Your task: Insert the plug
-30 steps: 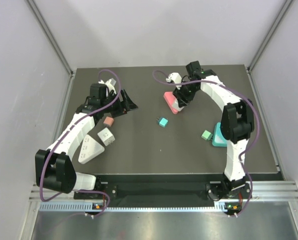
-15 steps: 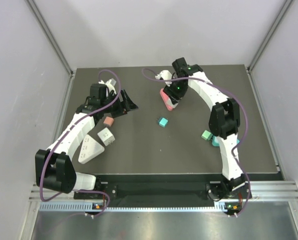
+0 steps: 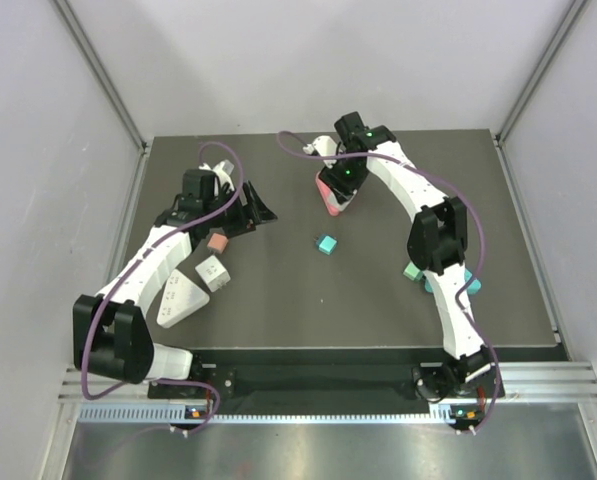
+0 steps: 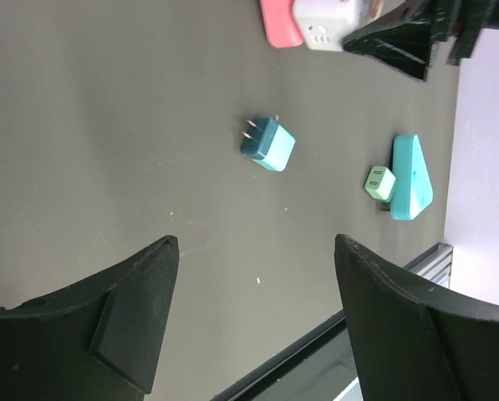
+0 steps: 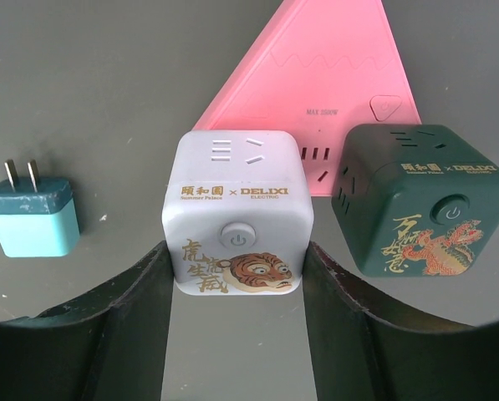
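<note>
left gripper (image 4: pixel 256 251): black fingers (image 4: pixel 124 317) spread wide with only bare table between them; holds nothing.
right gripper (image 5: pixel 236 251): black fingers (image 5: pixel 124 326) pressed against both sides of the white cube socket (image 5: pixel 236 213), clamping it.
teal plug (image 5: pixel 30 219): lies flat on the table (image 3: pixel 278 300), in no socket; near the white cube socket but apart from it. two flat metal prongs, a dark teal band at the prong end and a lighter teal body with rounded corners.
white cube socket: glossy plastic with rounded edges, slots on top, a round power button and a tiger drawing. gold print reads "summer palace × delixi"; the chinese characters are too small to be sure of.
green cube socket (image 5: pixel 422 209): dark green, same shape, gold dragon drawing, "delixi" legible. just beside the white one, at the pink strip's edge.
pink power strip (image 5: pixel 316 92): flat smooth triangle with an embossed wavy line and "max 2500w".
table: dark matte grey.
pale green plug (image 4: pixel 380 182): small and boxy, just beside a teal triangular strip (image 4: pixel 409 175).
</note>
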Controlling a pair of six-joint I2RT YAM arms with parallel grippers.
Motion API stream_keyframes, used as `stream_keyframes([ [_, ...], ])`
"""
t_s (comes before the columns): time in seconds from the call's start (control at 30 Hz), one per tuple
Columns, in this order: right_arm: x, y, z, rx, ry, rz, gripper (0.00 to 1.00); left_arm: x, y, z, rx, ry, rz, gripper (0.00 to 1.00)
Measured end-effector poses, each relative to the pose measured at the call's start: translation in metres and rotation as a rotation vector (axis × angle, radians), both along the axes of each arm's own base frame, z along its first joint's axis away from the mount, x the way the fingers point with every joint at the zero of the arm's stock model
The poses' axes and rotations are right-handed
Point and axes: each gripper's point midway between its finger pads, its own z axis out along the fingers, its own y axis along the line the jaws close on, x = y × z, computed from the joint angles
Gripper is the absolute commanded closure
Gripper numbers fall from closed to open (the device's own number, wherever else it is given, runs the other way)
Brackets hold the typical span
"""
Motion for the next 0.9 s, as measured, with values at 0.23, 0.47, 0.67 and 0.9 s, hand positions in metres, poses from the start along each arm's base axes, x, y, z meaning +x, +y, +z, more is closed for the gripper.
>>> stream_keyframes([
  [0.23,0.004,0.004,0.002,0.026,-0.028,-0.017,0.42,0.005,0.002,-0.021,0.019,0.062,0.019,0.23],
  [0.47,0.005,-0.005,0.007,0.062,-0.071,-0.071,0.14,0.005,0.002,-0.022,0.016,0.070,0.030,0.23],
  [0.67,0.008,-0.018,0.042,0.132,-0.149,-0.131,0.16,0.006,0.003,-0.019,0.027,0.067,0.030,0.23],
  [0.9,0.002,-0.022,0.074,0.257,-0.215,-0.204,0.95,0.009,0.009,-0.020,0.066,0.048,0.034,0.23],
])
